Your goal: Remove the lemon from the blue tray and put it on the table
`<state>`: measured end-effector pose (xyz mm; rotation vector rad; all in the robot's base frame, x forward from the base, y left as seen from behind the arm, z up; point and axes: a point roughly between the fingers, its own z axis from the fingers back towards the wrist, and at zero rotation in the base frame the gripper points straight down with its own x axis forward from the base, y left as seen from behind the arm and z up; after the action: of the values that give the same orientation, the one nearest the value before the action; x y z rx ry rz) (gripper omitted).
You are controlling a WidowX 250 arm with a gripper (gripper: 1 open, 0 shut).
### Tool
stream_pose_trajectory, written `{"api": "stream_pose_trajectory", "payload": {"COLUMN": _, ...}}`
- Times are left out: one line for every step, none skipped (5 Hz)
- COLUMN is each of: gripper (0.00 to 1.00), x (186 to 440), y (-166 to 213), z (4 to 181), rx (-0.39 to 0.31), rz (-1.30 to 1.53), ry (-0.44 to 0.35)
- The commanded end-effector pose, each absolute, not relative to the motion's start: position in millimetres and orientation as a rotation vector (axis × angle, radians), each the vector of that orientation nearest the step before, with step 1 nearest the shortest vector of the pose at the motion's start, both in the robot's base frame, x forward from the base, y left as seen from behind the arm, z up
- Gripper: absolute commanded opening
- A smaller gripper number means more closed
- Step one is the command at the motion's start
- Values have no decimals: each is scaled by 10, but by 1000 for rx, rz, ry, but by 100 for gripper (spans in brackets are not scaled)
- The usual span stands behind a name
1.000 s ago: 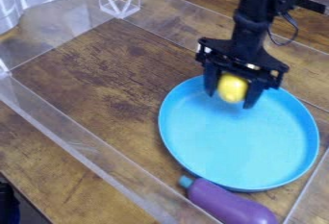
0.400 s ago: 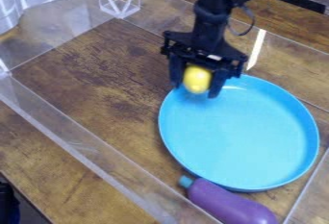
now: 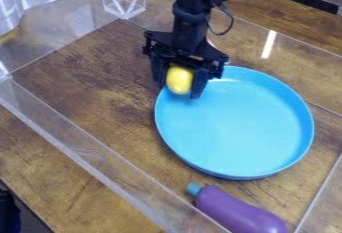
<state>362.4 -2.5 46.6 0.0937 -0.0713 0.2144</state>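
Lemon (image 3: 179, 79): yellow, oval, clamped between the black fingers of the gripper (image 3: 181, 81); claw clenched on it, pointing straight down; the fruit sits at the upper-left rim of the blue tray (image 3: 235, 120), and whether it hangs just clear of the rim or touches it cannot be told from this angle.

Change from a second ago: gripper and lemon have shifted left and toward the top of the frame, from over the tray's upper interior to its edge; the tray itself now lies slightly further left and higher than before, so it appears to have been nudged; grip on the fruit unchanged.

Writing: no legible labels or brand marks on any item.

Containers: blue tray holds nothing on its visible floor; a purple eggplant (image 3: 241, 213) with a blue-green cap lies outside it, on the table (image 3: 94, 87), just below the tray's lower rim; low clear plastic walls (image 3: 80, 162) border the wood-grain surface.
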Motion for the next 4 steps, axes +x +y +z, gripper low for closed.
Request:
{"api": "stream_pose_trajectory", "payload": {"gripper": 0, "x": 3675, "y": 64, "z": 932, "rx": 97, "rz": 239, "ry": -172}}
{"api": "stream_pose_trajectory", "payload": {"gripper": 0, "x": 3741, "y": 127, "z": 838, "rx": 123, "rz": 358, "ry": -151}}
{"api": "stream_pose_trajectory", "payload": {"gripper": 0, "x": 3792, "y": 140, "z": 730, "rx": 148, "rz": 463, "ry": -131}}
{"api": "stream_pose_trajectory", "payload": {"gripper": 0, "x": 3799, "y": 314, "z": 721, "rx": 164, "rz": 524, "ry": -132}}
